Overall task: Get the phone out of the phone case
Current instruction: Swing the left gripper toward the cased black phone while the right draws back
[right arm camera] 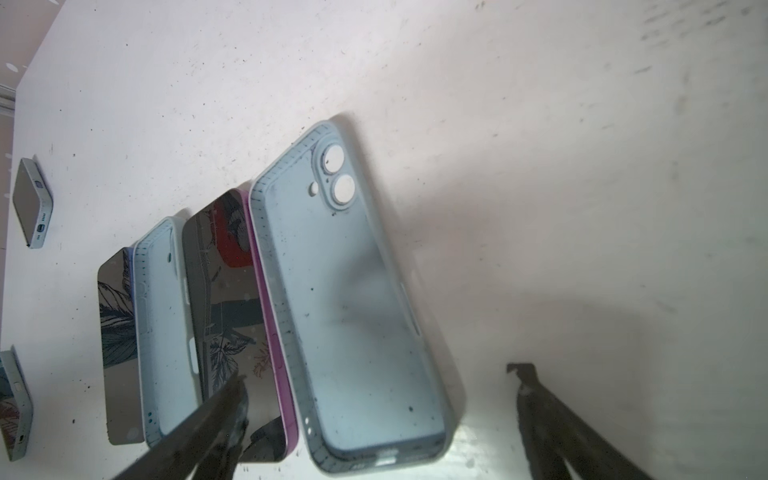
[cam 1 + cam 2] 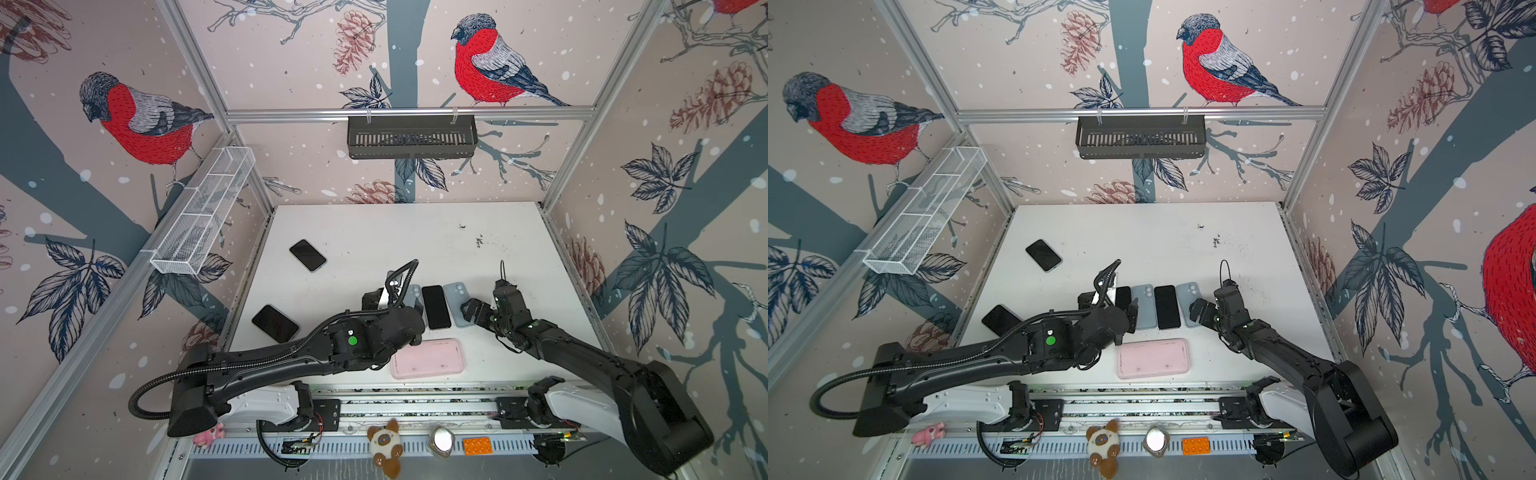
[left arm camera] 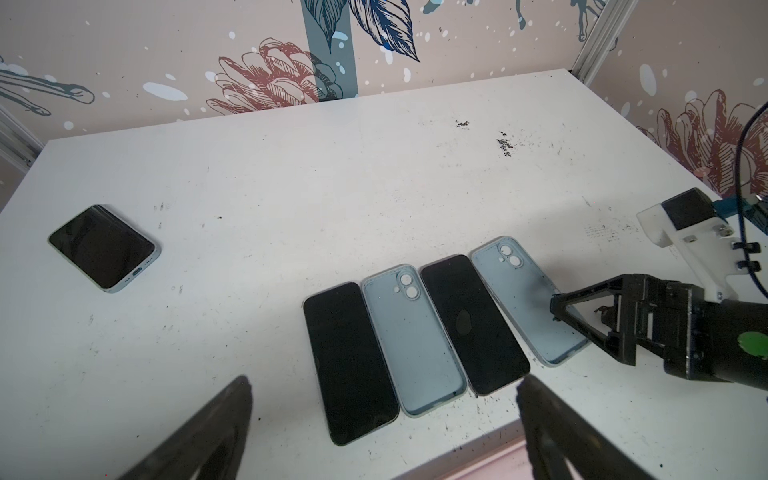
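On the scuffed white counter (image 3: 374, 166), glossy black phones (image 3: 349, 361) alternate with matte pale-blue cases (image 3: 413, 336); left tool (image 3: 384, 378) and right tool (image 1: 377, 372) gape, empty.

Top view | white table (image 2: 1142, 232) bore a row, side by side: phone A (image 2: 1122, 296), blue case A (image 2: 1144, 309), phone B (image 2: 1167, 306), blue case B (image 2: 1185, 301) | L gripper (image 2: 1109, 308) hung over phone A, jaws spread | R gripper (image 2: 1202, 313) sat at case B's edge | pink tray (image 2: 1152, 358) lay nearer arm bases | phone C (image 2: 1043, 254) & phone D (image 2: 998, 318) lay well apart from row.
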You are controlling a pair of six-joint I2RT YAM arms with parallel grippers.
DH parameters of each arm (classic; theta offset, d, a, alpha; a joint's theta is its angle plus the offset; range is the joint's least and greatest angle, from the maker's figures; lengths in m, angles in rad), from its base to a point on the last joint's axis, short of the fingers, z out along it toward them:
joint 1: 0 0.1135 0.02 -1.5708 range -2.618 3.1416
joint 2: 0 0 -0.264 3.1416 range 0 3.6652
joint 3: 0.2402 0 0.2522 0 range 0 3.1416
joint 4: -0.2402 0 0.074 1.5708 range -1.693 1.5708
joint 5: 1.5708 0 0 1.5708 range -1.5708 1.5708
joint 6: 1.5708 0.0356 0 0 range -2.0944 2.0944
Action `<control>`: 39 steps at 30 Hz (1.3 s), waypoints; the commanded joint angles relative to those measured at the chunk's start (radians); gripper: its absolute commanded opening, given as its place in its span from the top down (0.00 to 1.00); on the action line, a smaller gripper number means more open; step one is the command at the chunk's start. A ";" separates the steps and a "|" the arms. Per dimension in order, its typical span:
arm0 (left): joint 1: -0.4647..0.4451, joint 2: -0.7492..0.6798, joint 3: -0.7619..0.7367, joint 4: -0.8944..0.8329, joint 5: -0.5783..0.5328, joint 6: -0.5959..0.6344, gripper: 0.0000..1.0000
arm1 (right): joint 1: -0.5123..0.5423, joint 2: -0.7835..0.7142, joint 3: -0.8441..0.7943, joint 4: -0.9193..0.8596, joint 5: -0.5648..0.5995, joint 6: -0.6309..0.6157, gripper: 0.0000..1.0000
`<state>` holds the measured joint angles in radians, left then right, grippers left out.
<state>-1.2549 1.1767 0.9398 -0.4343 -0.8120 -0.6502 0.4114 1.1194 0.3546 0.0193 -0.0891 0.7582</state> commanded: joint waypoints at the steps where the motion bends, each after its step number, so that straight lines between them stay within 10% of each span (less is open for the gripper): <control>1: 0.002 -0.011 -0.008 -0.018 -0.011 -0.022 0.02 | -0.004 -0.018 0.006 -0.042 0.032 -0.037 0.00; 7: 0.003 -0.023 -0.027 -0.011 -0.010 -0.025 0.02 | -0.036 -0.034 -0.029 0.041 -0.058 -0.049 0.19; 25: 0.033 -0.031 -0.064 -0.012 0.008 -0.044 0.02 | 0.000 0.034 -0.034 0.168 -0.201 -0.033 0.30; 39: 0.336 -0.099 -0.111 -0.096 0.162 -0.087 0.02 | -0.020 -0.311 -0.013 -0.031 -0.061 -0.156 0.01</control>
<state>-0.9844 1.0885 0.8375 -0.4946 -0.7113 -0.7284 0.3866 0.8841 0.3290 0.0490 -0.1997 0.6559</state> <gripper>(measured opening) 0.982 0.996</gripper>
